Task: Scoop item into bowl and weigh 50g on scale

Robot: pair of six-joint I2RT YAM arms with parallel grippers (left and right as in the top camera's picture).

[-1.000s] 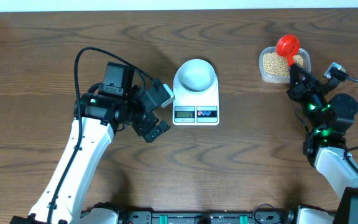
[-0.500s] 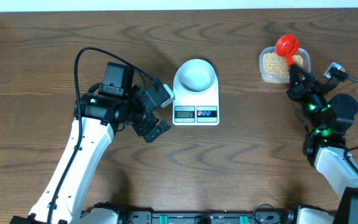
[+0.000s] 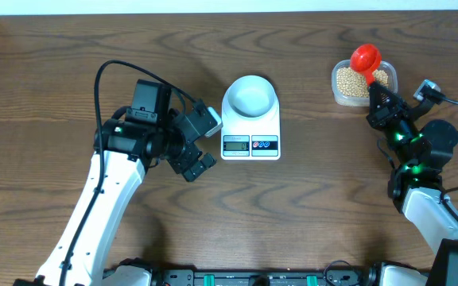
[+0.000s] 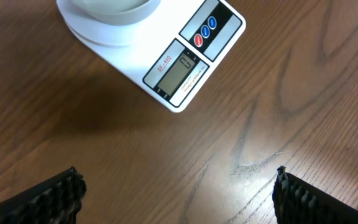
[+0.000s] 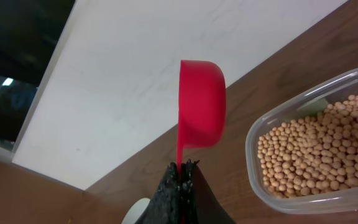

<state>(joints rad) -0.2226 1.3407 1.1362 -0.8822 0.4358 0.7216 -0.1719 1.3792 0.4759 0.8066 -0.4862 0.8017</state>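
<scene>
The white bowl (image 3: 250,95) sits on the white scale (image 3: 250,131) at the table's middle; its display (image 4: 178,68) shows in the left wrist view. Tan beans (image 3: 359,81) fill a clear tub (image 3: 339,96) at the back right, also seen as beans (image 5: 319,152) in the right wrist view. My right gripper (image 3: 378,97) is shut on the thin handle of a red scoop (image 3: 366,57), whose cup (image 5: 202,102) hangs above the tub's left end. My left gripper (image 3: 199,141) stands open over bare wood just left of the scale, holding nothing.
A white wall strip (image 3: 229,5) borders the table's far edge. A black cable (image 3: 106,75) loops from the left arm. Brown wood tabletop (image 3: 308,206) stretches in front of the scale between both arms.
</scene>
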